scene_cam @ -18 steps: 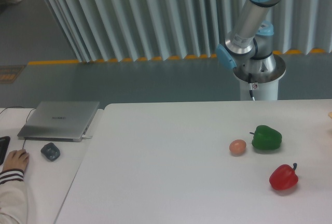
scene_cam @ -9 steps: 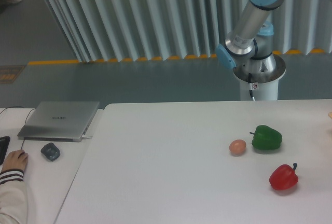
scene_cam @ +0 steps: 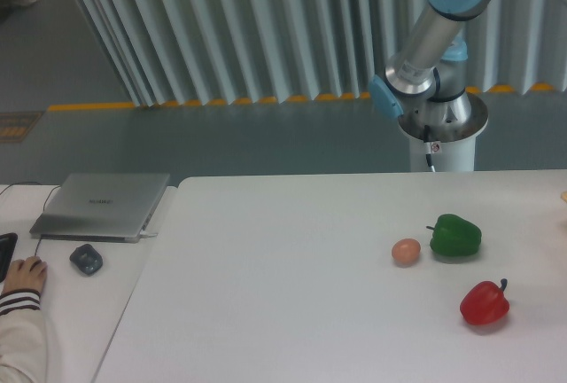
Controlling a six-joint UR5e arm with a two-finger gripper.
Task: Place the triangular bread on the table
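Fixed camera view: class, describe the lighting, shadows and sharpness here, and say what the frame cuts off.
Fixed camera: soft, even light; the table shows no strong glare; the red pepper, green pepper and egg cast only faint shadows; focus is acceptable though slightly soft; the arm runs out of frame at the top right, so its gripper is unseen.

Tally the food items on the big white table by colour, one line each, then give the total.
Green: 1, the green pepper
Red: 1, the red pepper
Tan: 1, the egg
Total: 3
A sliver of something pale shows at the table's right edge, too cut off to identify, so it is not counted.
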